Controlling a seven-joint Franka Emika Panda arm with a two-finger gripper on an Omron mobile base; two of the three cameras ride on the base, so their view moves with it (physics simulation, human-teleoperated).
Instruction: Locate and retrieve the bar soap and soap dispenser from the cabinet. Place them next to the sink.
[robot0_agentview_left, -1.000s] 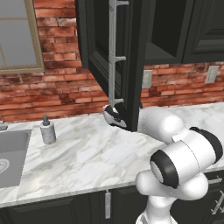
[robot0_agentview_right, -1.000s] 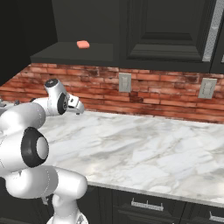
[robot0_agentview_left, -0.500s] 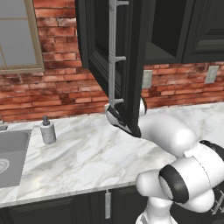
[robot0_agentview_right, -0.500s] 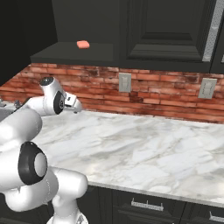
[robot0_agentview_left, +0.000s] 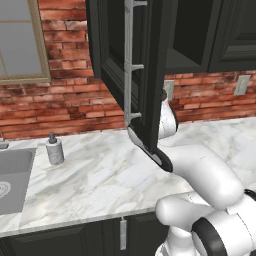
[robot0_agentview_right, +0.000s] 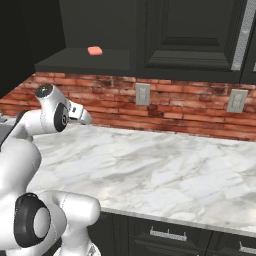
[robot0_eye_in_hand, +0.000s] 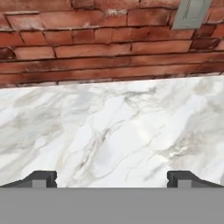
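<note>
The bar soap (robot0_agentview_right: 95, 50), a small salmon-pink block, lies on the bottom shelf of the open cabinet (robot0_agentview_right: 85, 64). In the left base view the cabinet (robot0_agentview_left: 112, 60) has its door swung out, with the long silver handle (robot0_agentview_left: 130, 60) facing me. The grey soap dispenser (robot0_agentview_left: 54, 149) stands upright on the marble counter just right of the sink (robot0_agentview_left: 14, 172). My gripper (robot0_agentview_right: 84, 118) hovers below the shelf near the brick wall, well under the bar soap. In the hand view the gripper (robot0_eye_in_hand: 111, 180) is open with nothing between its fingertips (robot0_eye_in_hand: 42, 178).
The marble counter (robot0_agentview_right: 165, 170) runs along a brick wall with outlets (robot0_agentview_right: 143, 94), (robot0_eye_in_hand: 192, 13). The open door hangs in front of my arm (robot0_agentview_left: 200, 167) in the left base view. A window (robot0_agentview_left: 17, 42) sits above the sink. Black base cabinets with short handles (robot0_agentview_right: 165, 233) lie below.
The arm's elbow and upper links have swung down and round. The hand has stayed about where it was by the brick wall. The soap and dispenser have not moved.
</note>
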